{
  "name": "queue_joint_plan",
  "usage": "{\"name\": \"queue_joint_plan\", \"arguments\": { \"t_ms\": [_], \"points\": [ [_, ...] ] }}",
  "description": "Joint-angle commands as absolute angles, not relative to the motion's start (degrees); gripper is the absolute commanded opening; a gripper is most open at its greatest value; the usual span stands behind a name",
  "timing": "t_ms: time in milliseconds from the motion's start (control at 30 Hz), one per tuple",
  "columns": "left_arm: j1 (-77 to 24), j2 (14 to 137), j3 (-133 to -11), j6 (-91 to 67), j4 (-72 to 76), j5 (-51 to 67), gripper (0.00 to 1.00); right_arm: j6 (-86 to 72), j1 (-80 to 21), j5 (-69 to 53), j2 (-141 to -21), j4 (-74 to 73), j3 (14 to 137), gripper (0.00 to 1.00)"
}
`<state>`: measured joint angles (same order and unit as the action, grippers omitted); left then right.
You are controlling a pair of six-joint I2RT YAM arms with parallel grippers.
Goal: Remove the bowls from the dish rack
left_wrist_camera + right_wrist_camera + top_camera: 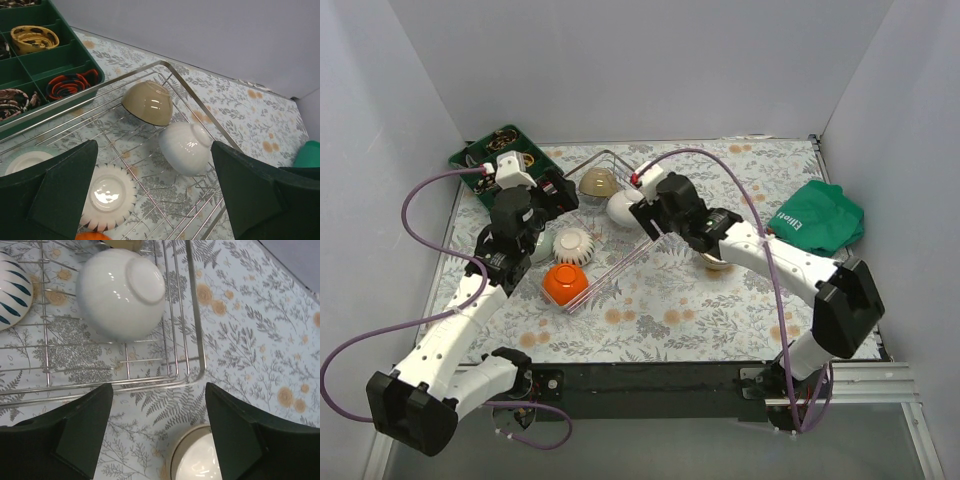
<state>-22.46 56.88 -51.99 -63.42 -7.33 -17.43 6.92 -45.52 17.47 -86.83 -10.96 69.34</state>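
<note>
The silver wire dish rack (pixel 616 274) lies left of centre. It holds a tan bowl (pixel 597 182), a white bowl (pixel 622 207), a scalloped white bowl (pixel 574 246) and an orange bowl (pixel 565 285), all turned bottom up or on their sides. My left gripper (pixel 563 190) hovers open and empty above the rack; its view shows the tan bowl (pixel 148 102), white bowl (pixel 186 148) and scalloped bowl (pixel 107 195). My right gripper (pixel 646 214) is open and empty just outside the rack's corner (pixel 197 340), near the white bowl (pixel 120 292). A cream bowl (pixel 197 462) stands upright on the table below it.
A green compartment tray (pixel 500 150) of small items sits at the back left, beside the rack (pixel 60 60). A green cloth (pixel 820 215) lies at the right. A pale green-rimmed bowl (pixel 25 160) is also in the rack. Grey walls enclose the table.
</note>
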Motion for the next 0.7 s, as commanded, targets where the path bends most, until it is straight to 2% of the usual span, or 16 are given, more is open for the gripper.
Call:
{"name": "queue_joint_plan", "arguments": {
  "t_ms": [0,200,667],
  "points": [
    [-20.83,54.93,-51.86,-64.07,-8.17,-20.82,0.98,16.94,-49.83,22.58,-93.32,-6.51,75.93,0.88],
    [-20.13,53.62,-52.21,-63.11,-9.14,-25.92,0.98,22.49,-52.21,21.45,-101.23,-5.36,82.0,0.92],
    [-20.04,53.0,-52.38,-62.93,-9.32,-26.19,0.98,31.99,-53.09,22.15,-115.21,-2.9,91.4,0.97]
  ]
}}
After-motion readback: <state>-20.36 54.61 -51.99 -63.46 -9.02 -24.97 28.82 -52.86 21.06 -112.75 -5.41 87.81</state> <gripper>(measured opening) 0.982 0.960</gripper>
